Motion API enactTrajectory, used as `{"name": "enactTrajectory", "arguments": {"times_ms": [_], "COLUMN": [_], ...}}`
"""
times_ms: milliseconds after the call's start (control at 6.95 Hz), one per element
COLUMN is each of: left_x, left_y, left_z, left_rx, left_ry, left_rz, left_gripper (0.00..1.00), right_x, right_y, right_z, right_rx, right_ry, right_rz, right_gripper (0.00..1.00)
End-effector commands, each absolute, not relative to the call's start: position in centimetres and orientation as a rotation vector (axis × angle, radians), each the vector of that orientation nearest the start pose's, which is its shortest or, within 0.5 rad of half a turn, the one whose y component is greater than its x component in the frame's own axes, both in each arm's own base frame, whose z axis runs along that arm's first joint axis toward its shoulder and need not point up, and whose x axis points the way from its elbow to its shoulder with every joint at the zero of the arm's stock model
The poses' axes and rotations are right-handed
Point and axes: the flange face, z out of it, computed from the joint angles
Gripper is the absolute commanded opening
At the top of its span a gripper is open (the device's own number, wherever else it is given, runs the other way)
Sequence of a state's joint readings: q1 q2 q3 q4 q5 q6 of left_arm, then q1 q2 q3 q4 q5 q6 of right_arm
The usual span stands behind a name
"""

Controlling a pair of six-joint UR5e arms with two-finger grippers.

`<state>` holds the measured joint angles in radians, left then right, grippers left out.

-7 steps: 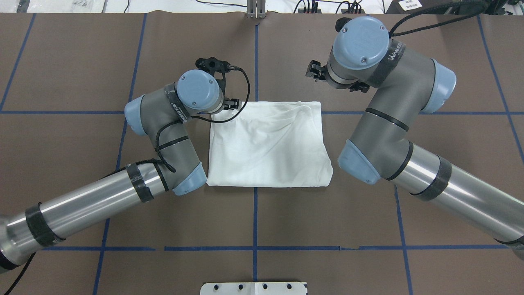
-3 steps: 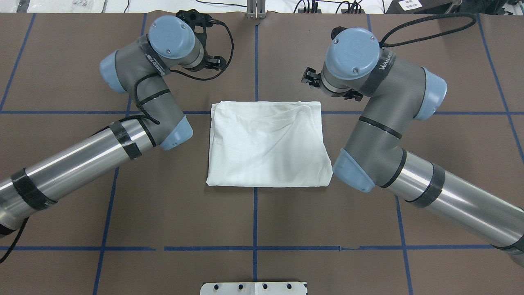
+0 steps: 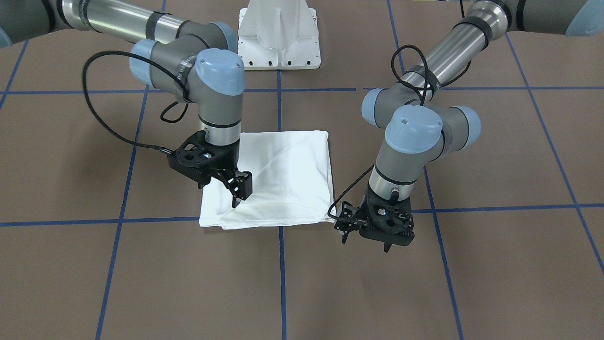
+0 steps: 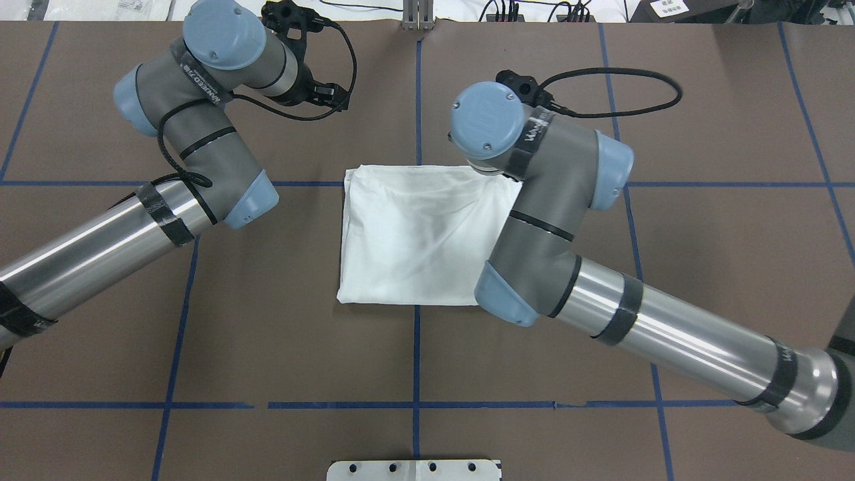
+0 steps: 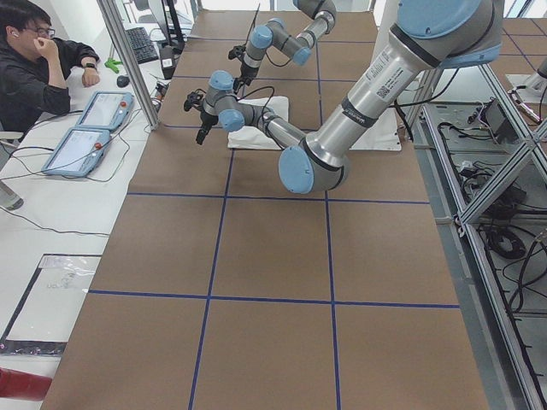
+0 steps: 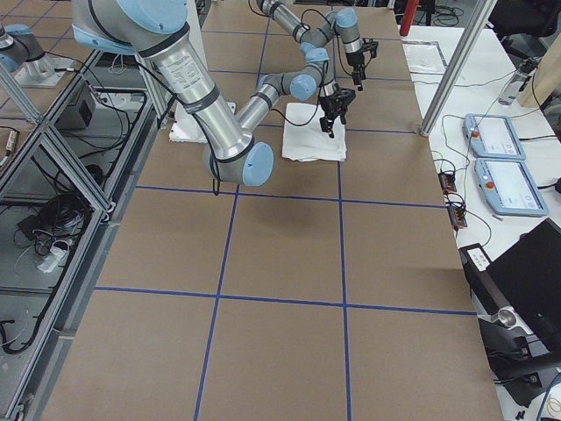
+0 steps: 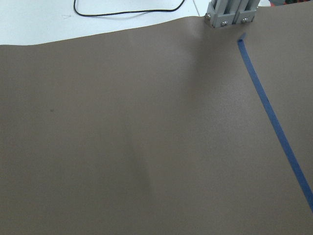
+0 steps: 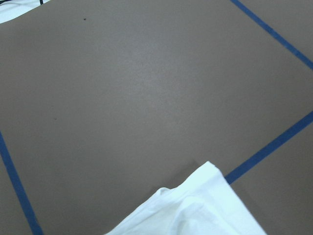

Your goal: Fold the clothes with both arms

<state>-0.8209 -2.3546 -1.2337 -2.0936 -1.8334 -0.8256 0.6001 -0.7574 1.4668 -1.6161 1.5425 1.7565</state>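
Note:
The clothes are one white shirt [image 3: 283,174] [image 4: 414,234], folded into a rectangle and lying flat at the table's middle. My right gripper [image 3: 238,200] hangs just above the shirt's far right corner, open as far as the front view shows. The wrist hides it in the overhead view. The right wrist view shows only one shirt corner [image 8: 205,205] on brown table. My left gripper [image 3: 364,244] stands open and empty above bare table, beyond the shirt's far left corner. The left wrist view shows no cloth.
A white pedestal base [image 3: 278,42] [image 4: 414,469] stands at the robot's edge of the table. Blue tape lines [image 4: 417,100] cross the brown surface. An aluminium post [image 7: 230,12] stands at the far edge. A seated person [image 5: 34,60] and two tablets [image 5: 85,137] are beyond it.
The left arm has lifted off the shirt's far left corner and pulled away to the far left. The right arm has swung in over the shirt's far right corner. The shirt lies unchanged.

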Motion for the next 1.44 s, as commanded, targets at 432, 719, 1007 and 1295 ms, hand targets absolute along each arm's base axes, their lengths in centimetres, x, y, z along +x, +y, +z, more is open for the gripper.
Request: {"name": "enactTrajectory", "arguments": {"times_ms": [432, 719, 1007, 1295], "left_x": [45.2, 45.2, 45.2, 45.2], "left_y": [-64.5, -64.5, -64.5, -64.5], "left_z": [29.5, 29.6, 29.6, 29.5], "left_rx": [0.518, 0.518, 0.519, 0.520], "left_ry": [0.865, 0.865, 0.866, 0.867], "left_rz": [0.063, 0.063, 0.064, 0.064], "left_gripper": [1.00, 1.00, 1.00, 1.00], "right_x": [-58.4, -60.5, -61.2, -61.2], "right_y": [-46.7, -43.4, -43.9, -47.0], "right_z": [23.5, 24.5, 25.3, 26.5], "right_rx": [0.249, 0.282, 0.322, 0.371], "right_ry": [-0.619, -0.602, -0.562, -0.495], "right_rz": [0.554, 0.477, 0.433, 0.432], "right_gripper": [1.00, 1.00, 1.00, 1.00]}}
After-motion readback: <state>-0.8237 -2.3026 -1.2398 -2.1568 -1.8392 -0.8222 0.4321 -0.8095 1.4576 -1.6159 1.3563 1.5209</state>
